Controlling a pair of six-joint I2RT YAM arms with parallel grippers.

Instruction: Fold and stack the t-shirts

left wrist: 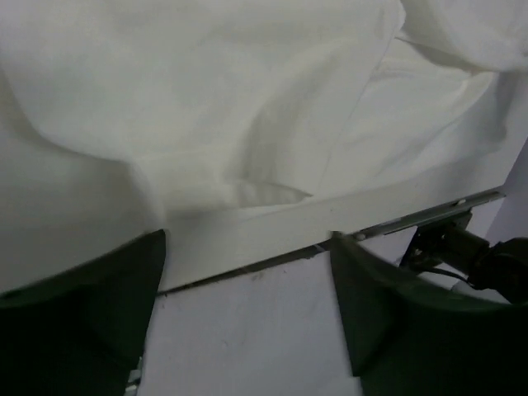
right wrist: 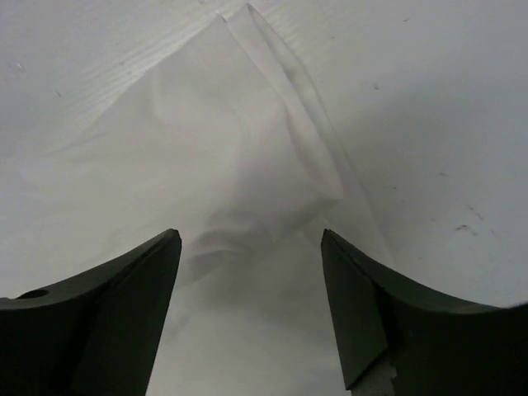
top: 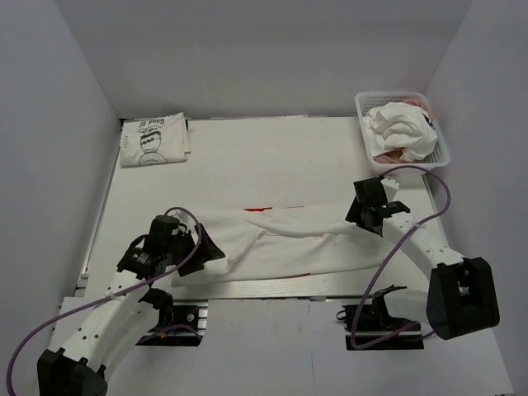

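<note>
A white t-shirt with a bit of red print (top: 285, 235) lies crumpled in a long band across the near half of the table. My left gripper (top: 208, 247) is open at its left end, over the table's near edge; the cloth (left wrist: 247, 124) lies just beyond the fingers. My right gripper (top: 360, 216) is open over the shirt's right end, where a sleeve (right wrist: 239, 157) lies flat between the fingers. A folded white t-shirt with black cartoon and lettering (top: 154, 140) lies at the far left. More crumpled shirts, white and pink (top: 402, 130), fill the basket.
A white plastic lattice basket (top: 443, 148) stands at the far right corner. White walls close in the table on three sides. The table's metal front rail (left wrist: 429, 214) runs just below the shirt. Purple cables loop beside both arms.
</note>
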